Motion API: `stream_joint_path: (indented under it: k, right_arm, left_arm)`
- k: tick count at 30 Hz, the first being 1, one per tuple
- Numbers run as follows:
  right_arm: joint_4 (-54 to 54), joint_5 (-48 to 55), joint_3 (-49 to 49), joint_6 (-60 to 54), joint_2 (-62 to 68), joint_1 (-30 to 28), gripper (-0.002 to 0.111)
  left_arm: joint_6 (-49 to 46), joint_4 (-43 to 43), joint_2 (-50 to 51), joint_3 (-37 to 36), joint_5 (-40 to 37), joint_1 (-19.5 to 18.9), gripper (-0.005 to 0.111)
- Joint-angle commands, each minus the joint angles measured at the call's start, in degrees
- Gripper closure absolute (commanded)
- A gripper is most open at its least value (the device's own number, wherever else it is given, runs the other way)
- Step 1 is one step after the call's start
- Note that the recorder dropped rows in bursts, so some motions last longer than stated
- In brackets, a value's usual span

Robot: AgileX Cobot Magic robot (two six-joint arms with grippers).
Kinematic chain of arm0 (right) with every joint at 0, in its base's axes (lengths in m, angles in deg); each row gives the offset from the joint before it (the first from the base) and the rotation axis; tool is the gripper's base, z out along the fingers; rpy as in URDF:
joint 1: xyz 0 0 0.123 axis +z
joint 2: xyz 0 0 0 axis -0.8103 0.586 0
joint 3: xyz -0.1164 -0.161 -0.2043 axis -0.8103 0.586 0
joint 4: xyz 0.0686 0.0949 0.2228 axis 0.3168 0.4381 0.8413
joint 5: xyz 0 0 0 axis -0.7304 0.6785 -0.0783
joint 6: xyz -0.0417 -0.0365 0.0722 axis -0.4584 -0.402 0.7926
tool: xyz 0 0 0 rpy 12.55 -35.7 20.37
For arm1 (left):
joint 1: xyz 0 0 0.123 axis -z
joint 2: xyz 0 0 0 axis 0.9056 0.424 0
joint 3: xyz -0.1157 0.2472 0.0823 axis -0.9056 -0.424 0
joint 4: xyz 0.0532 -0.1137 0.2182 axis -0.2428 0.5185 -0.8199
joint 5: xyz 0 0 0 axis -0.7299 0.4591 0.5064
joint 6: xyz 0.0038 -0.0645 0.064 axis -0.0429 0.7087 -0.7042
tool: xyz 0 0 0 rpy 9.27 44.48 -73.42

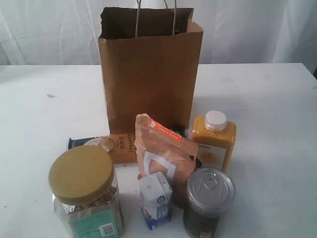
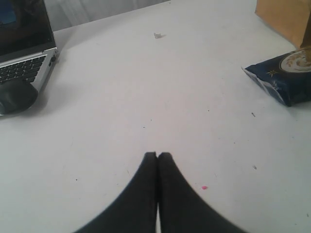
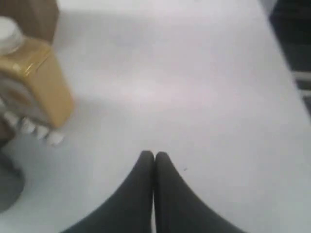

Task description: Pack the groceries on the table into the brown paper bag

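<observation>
Pincers: left pincer (image 2: 158, 154), right pincer (image 3: 154, 154) both clenched, empty; yellow bottle (image 3: 36, 85) ahead of right pincer: likely rigid, slick, weighty; grip mid-body

White table (image 1: 39, 129) with upright brown paper bag (image 1: 148, 74) and clustered groceries (image 1: 163, 153)

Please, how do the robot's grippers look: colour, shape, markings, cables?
The left gripper and right gripper look alike: each has two plain matte black fingers, broad at the base, curving to narrow rounded tips. No markings or cables show.
</observation>
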Motion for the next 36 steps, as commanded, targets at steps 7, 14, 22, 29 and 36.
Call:
stream_joint_path:
  k: [7, 14, 22, 29, 36]
  right_arm:
    - [25.7, 0.5, 0.3, -21.0, 18.9, 5.7, 0.108]
    - [38.3, -0.3, 0.3, -33.0, 22.2, 9.1, 0.099]
    - [39.3, -3.4, 0.9, -32.6, 22.2, 10.2, 0.052]
    - [41.2, -6.7, 2.8, -32.6, 22.2, 10.2, 0.031]
    - [45.5, -4.6, 1.2, -35.9, 22.2, 10.5, 0.031]
  left_arm:
    - [0.0, 0.1, -0.2, -0.2, 0.1, -0.1, 0.107]
    - [0.0, 0.1, -0.2, -0.2, 0.1, -0.1, 0.107]
    - [0.0, 0.1, -0.2, -0.2, 0.1, -0.1, 0.107]
    - [0.0, 0.1, -0.2, -0.2, 0.1, -0.1, 0.107]
    - [0.0, 0.1, -0.2, -0.2, 0.1, -0.1, 0.107]
